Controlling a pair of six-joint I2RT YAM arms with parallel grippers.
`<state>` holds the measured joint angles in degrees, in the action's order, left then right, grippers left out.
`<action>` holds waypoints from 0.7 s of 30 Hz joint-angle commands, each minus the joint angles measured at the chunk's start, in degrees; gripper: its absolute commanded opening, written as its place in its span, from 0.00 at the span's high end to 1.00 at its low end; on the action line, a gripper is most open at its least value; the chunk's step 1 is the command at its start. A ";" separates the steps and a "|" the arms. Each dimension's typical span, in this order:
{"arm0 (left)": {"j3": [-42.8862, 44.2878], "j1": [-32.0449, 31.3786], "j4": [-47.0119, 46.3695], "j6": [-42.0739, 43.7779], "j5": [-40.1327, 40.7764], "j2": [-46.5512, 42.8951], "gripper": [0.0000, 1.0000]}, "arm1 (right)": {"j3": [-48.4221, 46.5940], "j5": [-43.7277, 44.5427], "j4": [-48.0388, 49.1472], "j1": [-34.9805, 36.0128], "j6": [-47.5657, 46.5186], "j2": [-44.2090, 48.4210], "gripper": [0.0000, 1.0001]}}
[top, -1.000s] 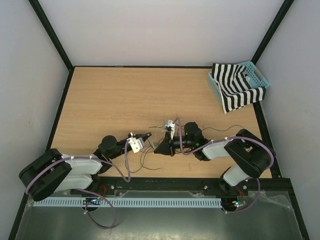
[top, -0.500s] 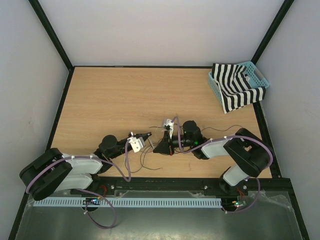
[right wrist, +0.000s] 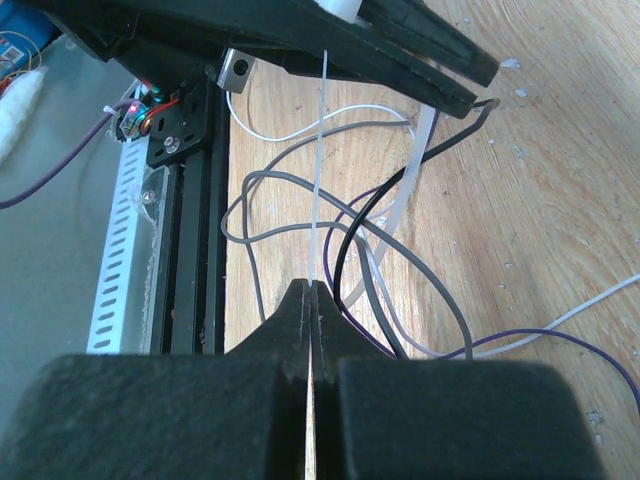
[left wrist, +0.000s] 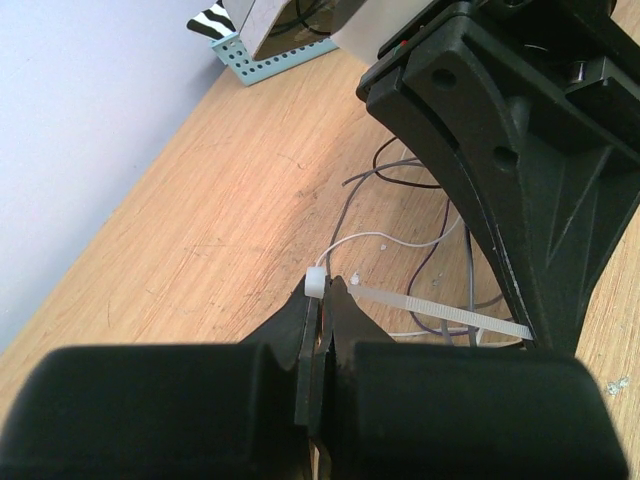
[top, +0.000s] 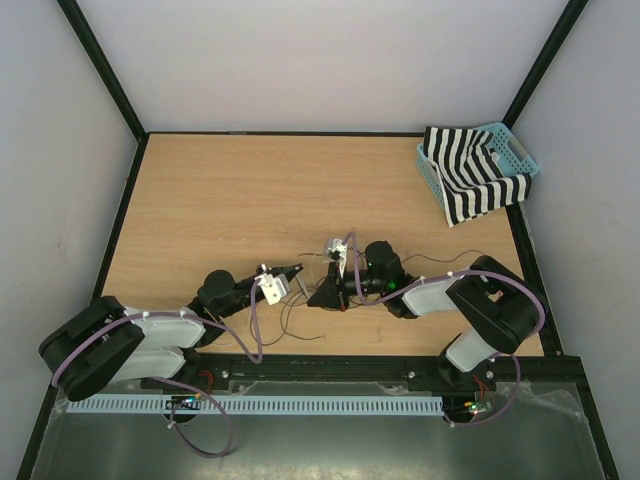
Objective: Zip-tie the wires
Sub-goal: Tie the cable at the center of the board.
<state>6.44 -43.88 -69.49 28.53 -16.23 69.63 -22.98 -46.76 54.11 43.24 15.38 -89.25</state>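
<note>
The wires are thin grey, black, purple and white strands looping on the wooden table between the two grippers; they also show in the top view and the left wrist view. My left gripper is shut on the head of a white zip tie, and its strap runs right toward the right gripper. My right gripper is shut on the zip tie's thin tail, which runs straight up to the left gripper's fingers. In the top view the left gripper and the right gripper meet near the table's front middle.
A teal basket with a black-and-white striped cloth stands at the back right. A black rail and a white slotted strip run along the table's near edge, close to the wires.
The right arm has barely moved. The left arm has barely moved. Both grippers stay shut on the zip tie.
</note>
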 commanded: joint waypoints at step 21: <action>0.46 -1.02 -2.32 1.68 1.24 -0.12 1.00 | -1.45 -1.97 -0.06 -0.53 0.37 1.02 1.00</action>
<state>6.44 -44.49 -69.49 29.04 -15.94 69.63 -23.05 -46.83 53.67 43.05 15.42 -89.25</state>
